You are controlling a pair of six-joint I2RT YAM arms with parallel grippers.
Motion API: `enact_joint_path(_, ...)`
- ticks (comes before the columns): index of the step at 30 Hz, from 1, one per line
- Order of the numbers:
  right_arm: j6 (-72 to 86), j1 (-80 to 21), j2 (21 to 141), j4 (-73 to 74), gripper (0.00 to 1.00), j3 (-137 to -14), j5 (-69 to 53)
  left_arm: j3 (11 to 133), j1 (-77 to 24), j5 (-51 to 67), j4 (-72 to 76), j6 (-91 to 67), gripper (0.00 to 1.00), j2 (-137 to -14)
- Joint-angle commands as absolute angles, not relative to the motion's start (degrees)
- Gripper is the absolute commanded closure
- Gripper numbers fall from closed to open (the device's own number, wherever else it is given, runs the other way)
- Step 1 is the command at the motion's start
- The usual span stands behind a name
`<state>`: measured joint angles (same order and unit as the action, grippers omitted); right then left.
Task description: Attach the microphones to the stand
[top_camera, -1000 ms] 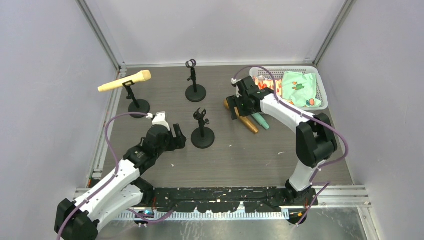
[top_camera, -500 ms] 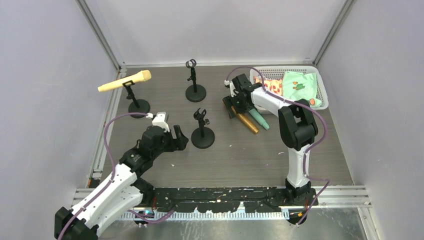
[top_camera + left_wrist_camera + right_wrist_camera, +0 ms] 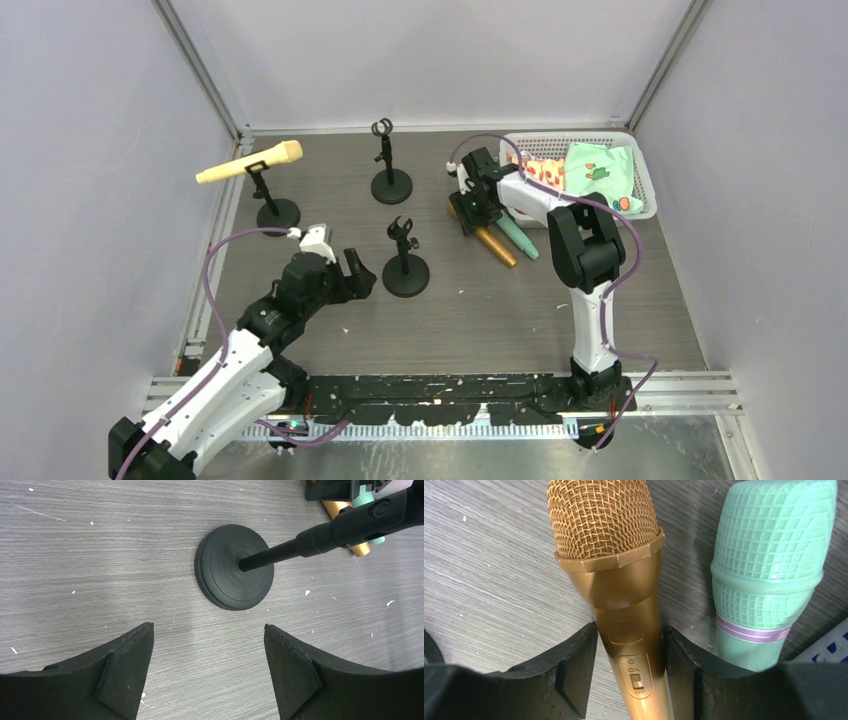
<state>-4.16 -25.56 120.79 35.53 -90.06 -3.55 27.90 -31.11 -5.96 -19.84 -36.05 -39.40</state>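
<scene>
While the right hand (image 3: 629, 632) closes around the golden-brown microphone (image 3: 621, 587), its long axis six to twelve o'clock, the released left hand (image 3: 207, 630) faces a stand (image 3: 235, 572) at twelve.

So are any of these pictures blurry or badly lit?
Top external view: even, soft light, everything sharp, hardly any shadows. Left wrist view: table grain crisp, a faint shadow beside the stand base. Right wrist view: extremely close, yet the golden-brown microphone shows sharp mesh.

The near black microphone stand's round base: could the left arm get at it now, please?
Probably yes: the open left gripper faces the round black stand base, with only bare tabletop between.
</scene>
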Motion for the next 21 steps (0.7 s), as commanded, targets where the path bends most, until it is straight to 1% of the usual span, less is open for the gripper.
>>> enact_joint_path(1,-3.3,-28.5,121.1,33.4,0.47,-88.5,-1.1,31.6,-30.9,-8.4,-21.8,-38.3,0.18,-38.0)
enact_joint_path(2,-3.2,-29.1,120.9,33.1,0.50,-88.1,-0.6,32.3,-30.9,-8.6,-22.7,-38.3,0.17,-37.8)
enact_joint_path(5,-1.5,-30.4,118.9,30.7,0.62,-85.5,1.9,34.4,-30.9,-9.1,-25.4,-38.2,0.15,-36.4)
enact_joint_path(8,2.2,-30.8,113.2,25.7,0.76,-81.2,2.6,36.9,-30.9,-10.1,-28.2,-37.9,0.11,-34.6)
enact_joint_path(11,4.5,-30.8,105.1,22.7,0.87,-77.4,2.9,40.5,-30.9,-11.7,-31.7,-37.3,0.09,-33.4)
enact_joint_path(14,5.5,-30.9,96.9,22.4,0.92,-74.8,3.7,44.1,-30.9,-11.4,-32.8,-35.4,0.05,-32.3)
enact_joint_path(17,7.3,-30.9,88.0,21.8,0.98,-72.3,4.0,48.0,-30.9,-8.7,-32.9,-31.5,0.01,-32.0)
enact_joint_path(21,14.1,-30.8,75.9,16.0,0.99,-66.8,2.9,52.0,-30.9,0.5,-29.7,-24.3,0.00,-32.6)
